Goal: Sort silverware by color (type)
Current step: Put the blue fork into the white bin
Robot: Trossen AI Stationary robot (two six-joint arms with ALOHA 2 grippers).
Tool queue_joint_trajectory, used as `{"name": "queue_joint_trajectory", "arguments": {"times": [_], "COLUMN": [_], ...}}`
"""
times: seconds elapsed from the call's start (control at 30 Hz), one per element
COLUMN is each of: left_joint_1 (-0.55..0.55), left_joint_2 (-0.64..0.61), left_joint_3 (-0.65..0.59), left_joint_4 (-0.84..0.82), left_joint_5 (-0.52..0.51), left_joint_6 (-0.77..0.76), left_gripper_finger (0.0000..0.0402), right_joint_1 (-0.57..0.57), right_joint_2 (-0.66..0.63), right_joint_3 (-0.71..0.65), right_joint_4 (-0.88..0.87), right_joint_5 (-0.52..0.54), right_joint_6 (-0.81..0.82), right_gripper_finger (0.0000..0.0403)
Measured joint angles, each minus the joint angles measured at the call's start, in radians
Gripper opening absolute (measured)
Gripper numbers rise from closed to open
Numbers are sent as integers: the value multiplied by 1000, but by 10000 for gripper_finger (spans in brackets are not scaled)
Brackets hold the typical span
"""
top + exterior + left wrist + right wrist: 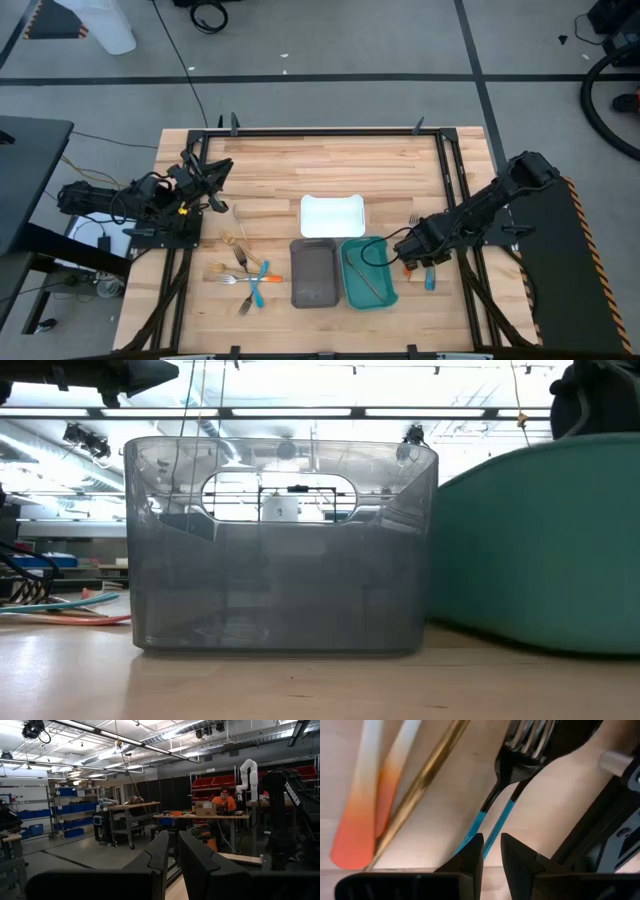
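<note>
Table [400,160]: blue-handled fork [492,802] betw. R gripper [491,851] fingers.

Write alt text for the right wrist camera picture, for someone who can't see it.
The right gripper hovers low over a wooden table, its two dark fingers nearly together above two black, teal-handled utensils. Beside them lie a gold-bronze handle and two orange-and-white handles.

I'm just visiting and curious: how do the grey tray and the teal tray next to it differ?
The grey tray is see-through and looks empty, while the teal tray is opaque and holds what looks like one slim gold-coloured piece. The grey tray lies farther from the right gripper; the teal tray is beside it. Both are rectangular and touch.
</note>
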Motion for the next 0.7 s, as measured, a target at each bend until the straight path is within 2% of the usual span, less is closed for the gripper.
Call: {"name": "queue_joint_trajectory", "arguments": {"times": [0.43, 0.57, 0.7], "left_joint_1": [0, 0, 0], "left_joint_2": [0, 0, 0], "left_joint_3": [0, 0, 0], "left_joint_4": [-1, -6, -6], "left_joint_5": [0, 0, 0], "left_joint_6": [0, 0, 0], "left_gripper_finger": [50, 50, 50], "right_joint_1": [19, 52, 111], "right_joint_2": [-47, -88, -128], "right_joint_3": [19, 18, 18], "right_joint_4": [17, 2, -2], "right_joint_5": [65, 101, 182], "right_joint_6": [10, 60, 159], "right_gripper_finger": [75, 75, 75]}}
